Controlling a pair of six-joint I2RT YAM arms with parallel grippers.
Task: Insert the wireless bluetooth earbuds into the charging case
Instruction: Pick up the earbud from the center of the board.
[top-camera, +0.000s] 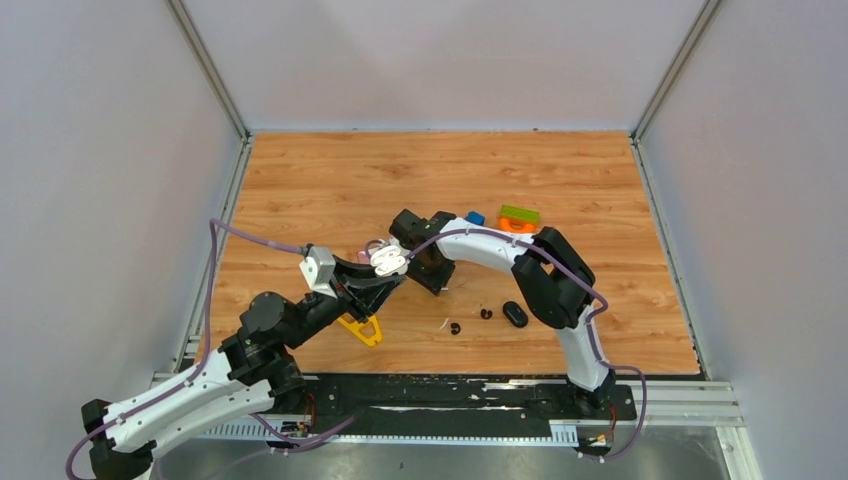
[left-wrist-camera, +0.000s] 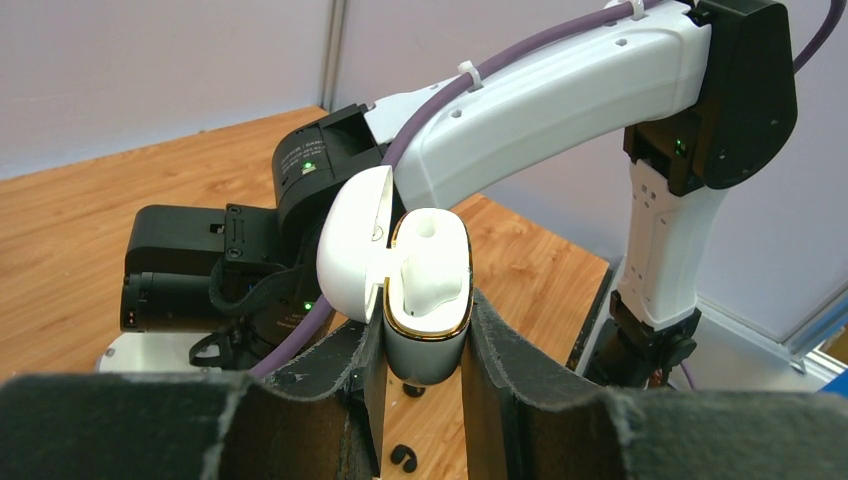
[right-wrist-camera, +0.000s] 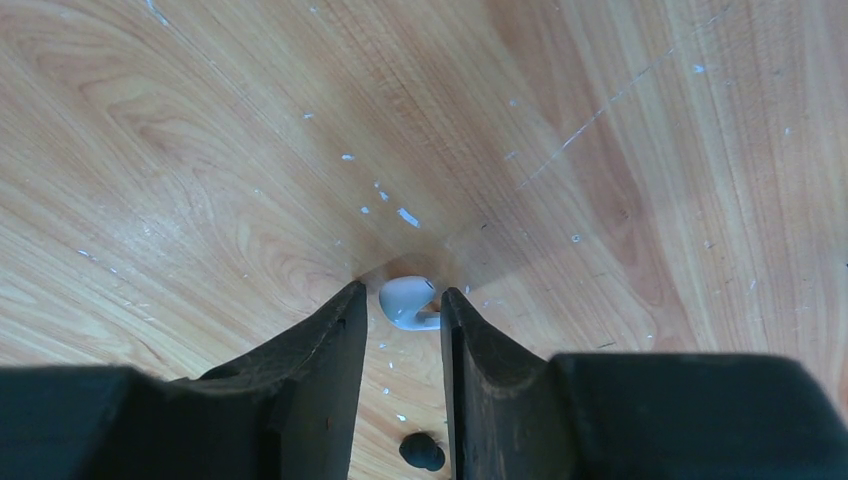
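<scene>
My left gripper (left-wrist-camera: 422, 305) is shut on the white charging case (left-wrist-camera: 428, 352) and holds it above the table with its lid (left-wrist-camera: 350, 250) open. One white earbud (left-wrist-camera: 432, 272) sits in the case. The case also shows in the top view (top-camera: 388, 260). My right gripper (right-wrist-camera: 400, 292) points down at the table, its jaws narrowly open around a second white earbud (right-wrist-camera: 404, 300) that lies on the wood between the fingertips. In the top view the right gripper (top-camera: 436, 280) is just right of the case. Two black earbuds (top-camera: 455, 328) (top-camera: 486, 313) lie on the table nearby.
A black oval case (top-camera: 515, 314) lies right of the black buds. A yellow object (top-camera: 362, 328) lies under my left arm. Blue (top-camera: 475, 217), green (top-camera: 519, 213) and orange (top-camera: 517, 227) blocks sit behind the right arm. A white bud (right-wrist-camera: 422, 451) lies between the right fingers.
</scene>
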